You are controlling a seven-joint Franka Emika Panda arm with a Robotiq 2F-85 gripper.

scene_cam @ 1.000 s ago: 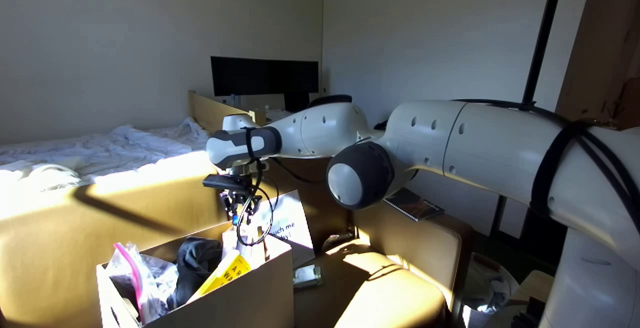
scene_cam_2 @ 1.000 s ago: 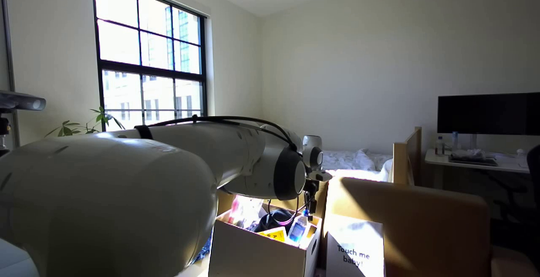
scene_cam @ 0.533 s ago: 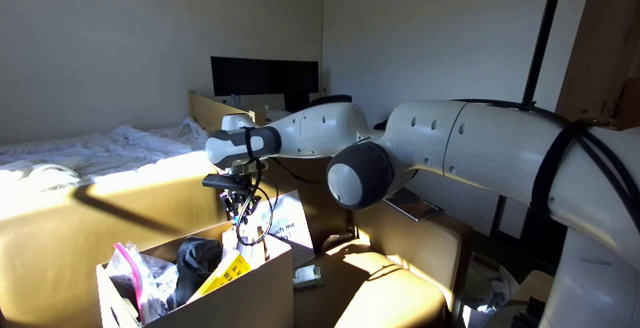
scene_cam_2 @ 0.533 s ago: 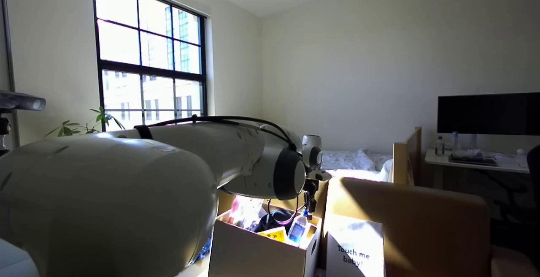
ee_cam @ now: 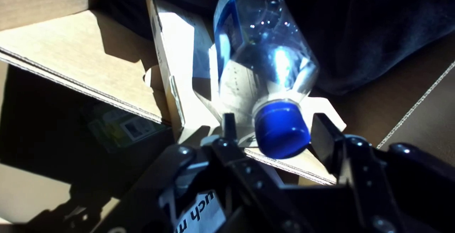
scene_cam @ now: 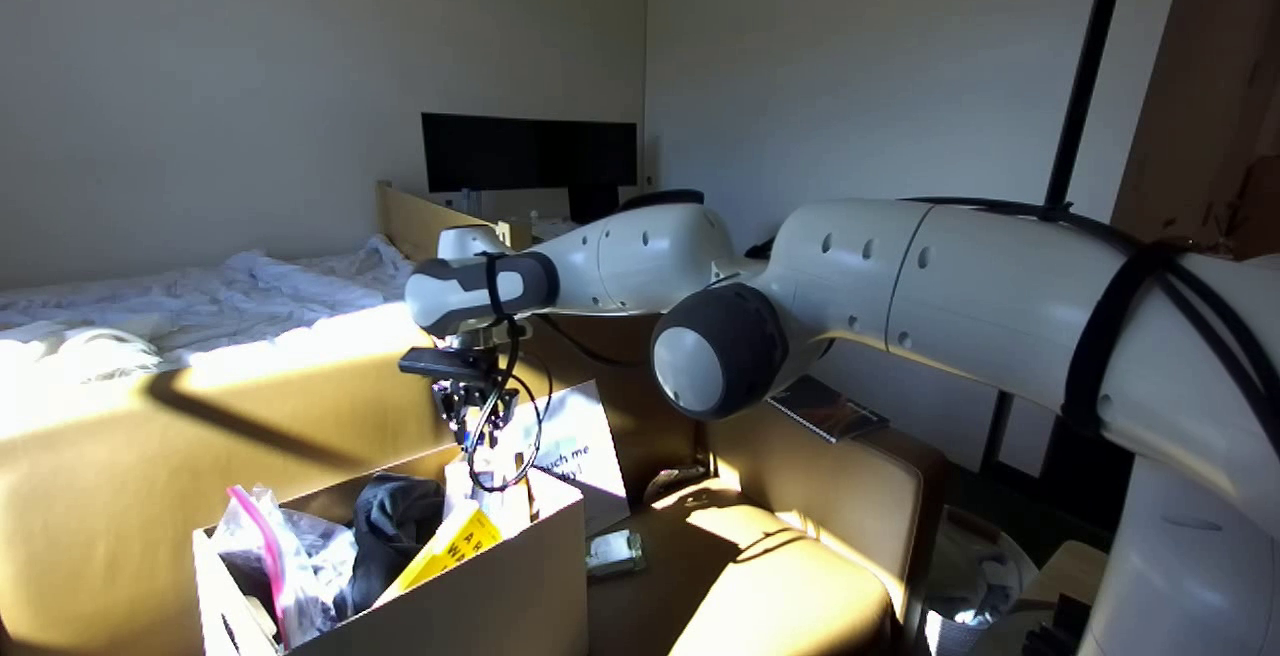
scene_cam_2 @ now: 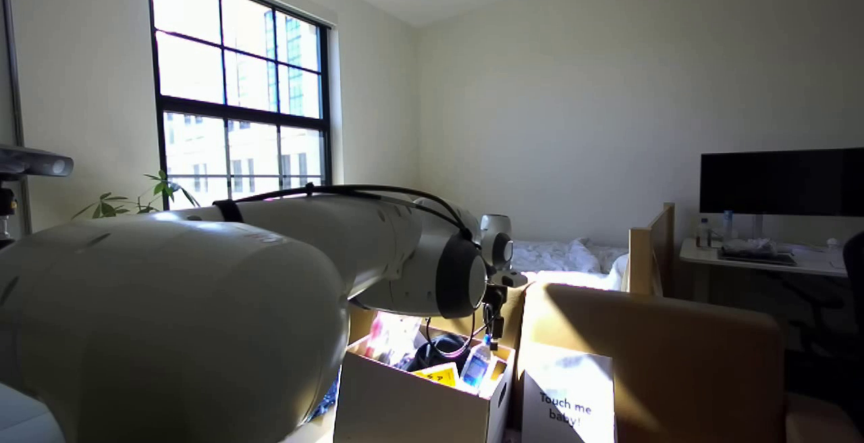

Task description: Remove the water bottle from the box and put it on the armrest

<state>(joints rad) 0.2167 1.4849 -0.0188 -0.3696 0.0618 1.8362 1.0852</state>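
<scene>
Wrist view: I held the gripper [ee_cam: 275,128] with its fingers [ee_cam: 229,124] apart, one to either side of the blue cap [ee_cam: 282,130] of the water bottle [ee_cam: 265,44], which leaned inside the box [ee_cam: 60,44] beside dark cloth [ee_cam: 376,48]; in an exterior view, I saw a notebook [scene_cam: 828,408] lying on the armrest [scene_cam: 850,486].

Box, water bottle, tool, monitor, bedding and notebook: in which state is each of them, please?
box: open on top
water bottle: capped, leaning in the box
tool: open, not gripping the water bottle
monitor: dark, seemingly off
bedding: rumpled
notebook: lying flat, seemingly closed
</scene>
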